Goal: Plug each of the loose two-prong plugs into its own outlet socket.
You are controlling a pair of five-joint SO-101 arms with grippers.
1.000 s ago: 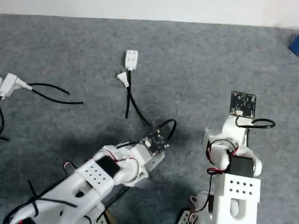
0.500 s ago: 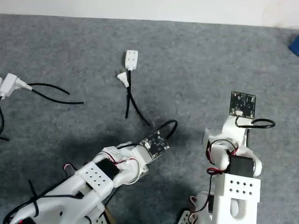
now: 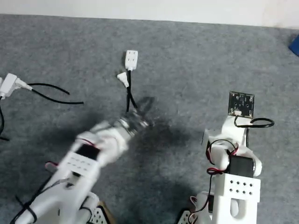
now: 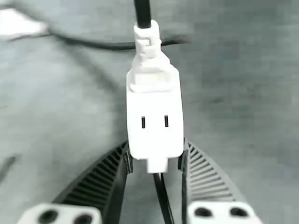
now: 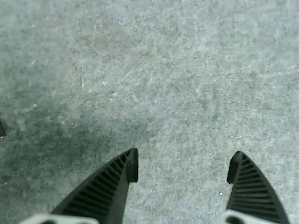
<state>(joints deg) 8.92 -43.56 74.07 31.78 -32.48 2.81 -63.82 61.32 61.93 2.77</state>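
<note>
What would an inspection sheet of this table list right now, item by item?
Surface: grey carpet-like cover.
Job's things: held socket, white with two slots, in the left gripper; second socket and loose plug lying close together mid-table, not joined; white edge connector at the table's side, too small to judge.
Clutter: nothing seen.
Grippers: left gripper shut on the held socket; right gripper open over bare cover.
Cables: black cords trail from the second socket and loose plug; a side cord runs from the edge connector.
Surroundings: pale strip beyond the far edge; blue object at a corner.
</note>
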